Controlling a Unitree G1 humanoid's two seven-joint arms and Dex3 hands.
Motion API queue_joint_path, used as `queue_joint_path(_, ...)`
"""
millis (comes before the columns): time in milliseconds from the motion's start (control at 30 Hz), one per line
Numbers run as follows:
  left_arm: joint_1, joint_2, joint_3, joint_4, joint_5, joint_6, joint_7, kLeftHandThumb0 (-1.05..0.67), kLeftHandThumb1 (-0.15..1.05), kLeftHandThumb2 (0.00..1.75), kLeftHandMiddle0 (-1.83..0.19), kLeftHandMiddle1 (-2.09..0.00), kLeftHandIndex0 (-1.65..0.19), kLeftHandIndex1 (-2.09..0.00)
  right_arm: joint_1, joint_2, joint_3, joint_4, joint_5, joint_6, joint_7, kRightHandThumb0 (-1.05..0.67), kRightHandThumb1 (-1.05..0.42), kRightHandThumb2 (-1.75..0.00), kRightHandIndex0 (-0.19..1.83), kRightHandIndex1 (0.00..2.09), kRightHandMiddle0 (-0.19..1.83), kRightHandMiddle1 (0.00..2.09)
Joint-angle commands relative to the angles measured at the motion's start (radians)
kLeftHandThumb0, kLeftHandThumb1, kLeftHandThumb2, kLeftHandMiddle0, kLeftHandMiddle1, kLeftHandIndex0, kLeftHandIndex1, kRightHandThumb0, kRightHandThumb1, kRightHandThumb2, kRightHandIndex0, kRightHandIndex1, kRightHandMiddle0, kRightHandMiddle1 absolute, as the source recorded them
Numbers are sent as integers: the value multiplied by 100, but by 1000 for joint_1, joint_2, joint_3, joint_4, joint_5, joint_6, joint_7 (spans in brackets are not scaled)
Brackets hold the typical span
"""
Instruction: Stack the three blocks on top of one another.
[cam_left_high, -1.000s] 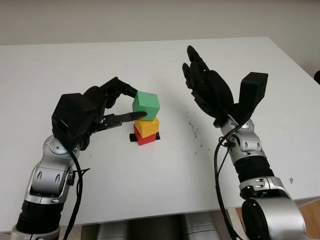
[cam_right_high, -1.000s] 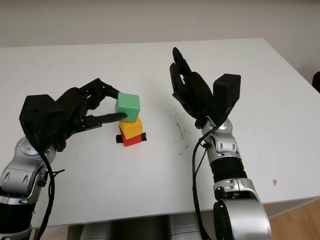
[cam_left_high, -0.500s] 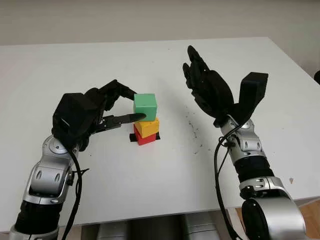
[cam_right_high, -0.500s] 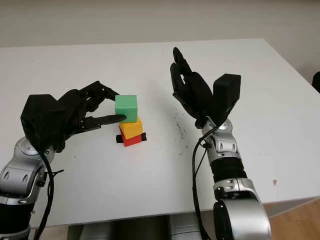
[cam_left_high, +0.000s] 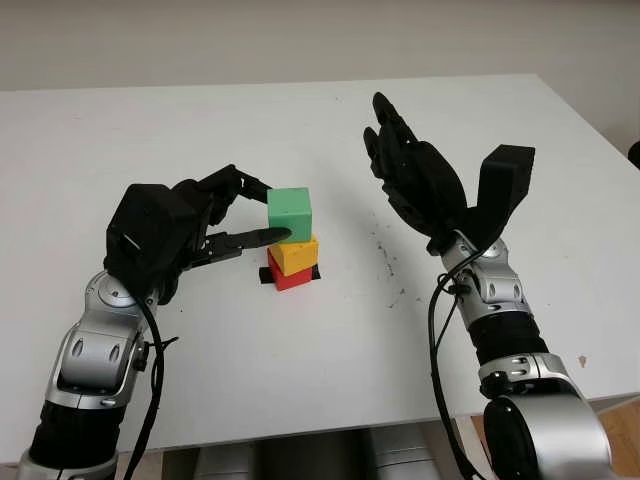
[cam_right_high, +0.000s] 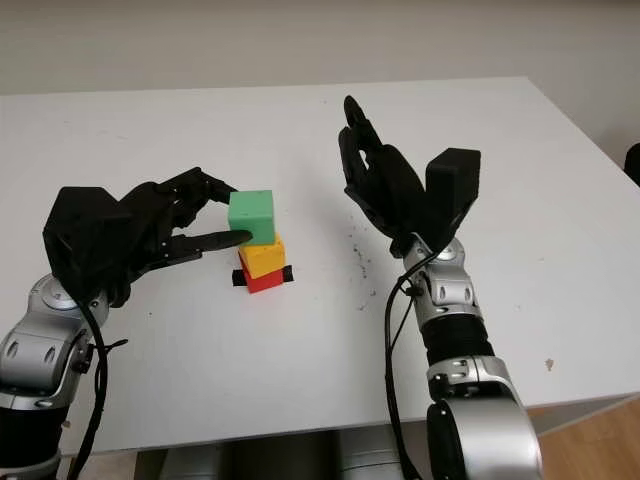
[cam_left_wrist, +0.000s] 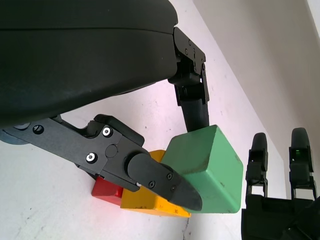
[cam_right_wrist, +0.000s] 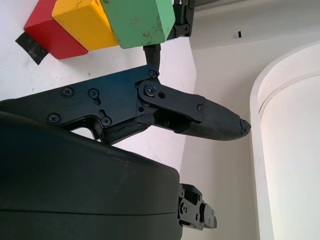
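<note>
Near the tabletop centre, the green block sits atop yellow block and red block, pinched by the left hand fingers; the right hand hovers open beside, toward the right edge

You had a white table with dark specks on its top, a plain pale wall behind it, and wooden floor at the near right corner.
</note>
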Motion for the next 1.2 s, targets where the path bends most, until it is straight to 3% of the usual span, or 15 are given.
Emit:
queue_joint_path(0, 0, 8, 11, -19, -12, -60, -14, -64, 89, 5, 2, -5, -5, -66, -27, -8, -2, 8, -2, -16, -1, -72, -105, -71, -19, 0, -19, 0)
queue_joint_path(67, 12, 18, 19, -24, -21, -94, -29, -73, 89, 5, 8, -3, 4, -26, -26, -8, -2, 7, -5, -18, -2, -72, -105, -71, -19, 0, -19, 0)
queue_joint_path(200, 25, 29, 33, -41, -41, -105, -53, -87, 88, 5, 19, 0, 18, -2, -27, -8, 1, 6, -14, -16, -10, -71, -105, -71, -19, 0, -19, 0)
queue_joint_path(567, 81, 68, 91, -125, -119, -111, -117, -95, 90, 6, 19, 0, 19, 0, -26, -7, 1, 5, -13, -13, -13, -69, -105, -70, -19, 0, -19, 0)
queue_joint_path(700, 105, 75, 134, -159, -151, -116, -124, -103, 100, 9, 19, 0, 19, 0, -26, -9, 0, 10, -14, -21, -12, -69, -105, -71, -19, 0, -19, 0)
queue_joint_path(767, 117, 32, 177, -188, -191, -105, -83, -101, 104, 41, 19, 0, 19, 0, -28, -7, -4, 15, -8, -24, -9, -70, -105, -71, -19, 0, -19, 0)
queue_joint_path(833, 126, -27, 220, -209, -226, -127, -19, -94, 105, 58, 19, 0, 19, 0, -32, -7, -7, 23, -4, -29, -4, -71, -105, -71, -19, 0, -19, 0)
queue_joint_path(967, 117, -129, 261, -177, -185, -266, 150, -85, 105, 67, 19, 0, 19, 0, -43, -9, -6, 39, -4, -29, 3, -74, -105, -72, -19, 0, -19, 0)
queue_joint_path(1167, 92, -157, 270, -21, -128, -433, 253, -82, 105, 70, 19, 0, 19, 0, -66, -12, -3, 84, -15, -61, 9, -77, -105, -74, -19, 0, -19, 0)
